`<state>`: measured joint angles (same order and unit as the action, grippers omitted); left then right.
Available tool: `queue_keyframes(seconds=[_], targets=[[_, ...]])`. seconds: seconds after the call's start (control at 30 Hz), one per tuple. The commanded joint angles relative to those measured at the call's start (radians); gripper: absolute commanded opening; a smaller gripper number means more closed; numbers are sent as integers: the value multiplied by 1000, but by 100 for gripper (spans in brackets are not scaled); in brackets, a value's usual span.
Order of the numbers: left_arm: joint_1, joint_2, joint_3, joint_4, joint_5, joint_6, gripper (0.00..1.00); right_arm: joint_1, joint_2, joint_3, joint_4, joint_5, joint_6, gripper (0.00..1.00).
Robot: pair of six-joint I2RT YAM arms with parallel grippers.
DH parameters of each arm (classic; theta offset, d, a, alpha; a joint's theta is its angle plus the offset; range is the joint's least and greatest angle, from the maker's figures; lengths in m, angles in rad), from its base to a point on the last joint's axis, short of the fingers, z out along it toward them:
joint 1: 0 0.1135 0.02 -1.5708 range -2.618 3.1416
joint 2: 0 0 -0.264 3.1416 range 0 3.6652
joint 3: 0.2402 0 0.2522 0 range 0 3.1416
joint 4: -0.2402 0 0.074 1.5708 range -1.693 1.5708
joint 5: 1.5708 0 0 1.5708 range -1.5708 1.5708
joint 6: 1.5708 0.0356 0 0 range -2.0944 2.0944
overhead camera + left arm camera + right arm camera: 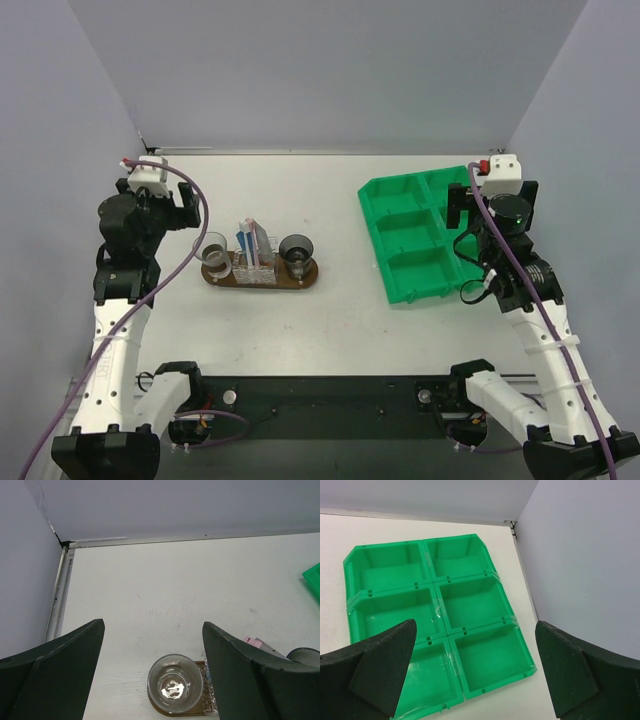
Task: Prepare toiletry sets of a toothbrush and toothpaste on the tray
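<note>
The dark brown oval tray [262, 285] lies left of the table's middle. On it, blue-and-white toothpaste [244, 247] and a pale toothbrush [264, 243] stand bunched together between two clear cups [216, 256] [296, 250]. My left gripper [178, 212] hovers left of the tray, open and holding nothing. In the left wrist view the left gripper [153, 625] frames the left cup [175, 684] on the tray's end [204, 708], with a pink tip [253, 641] beside it. My right gripper [460, 208] is open and empty over the green bin's right side. The right wrist view shows the right gripper [476, 624] above bare compartments.
The green sectioned bin [372, 200] [436, 611] sits at the right, and nothing shows in its compartments. Grey walls close in the table on the left, back and right. The arm bases and a black rail [320, 395] run along the near edge.
</note>
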<state>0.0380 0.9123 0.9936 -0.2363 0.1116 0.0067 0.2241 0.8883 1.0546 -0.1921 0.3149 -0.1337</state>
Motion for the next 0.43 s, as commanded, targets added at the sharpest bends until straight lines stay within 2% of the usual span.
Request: queue_keyframes(seconds=[0.0, 0.4], targets=[[13, -30, 4, 20, 7, -2, 90, 4, 8, -10, 42, 21, 9, 100], [25, -36, -30, 28, 30, -2, 90, 4, 50, 5, 43, 7, 9, 98]])
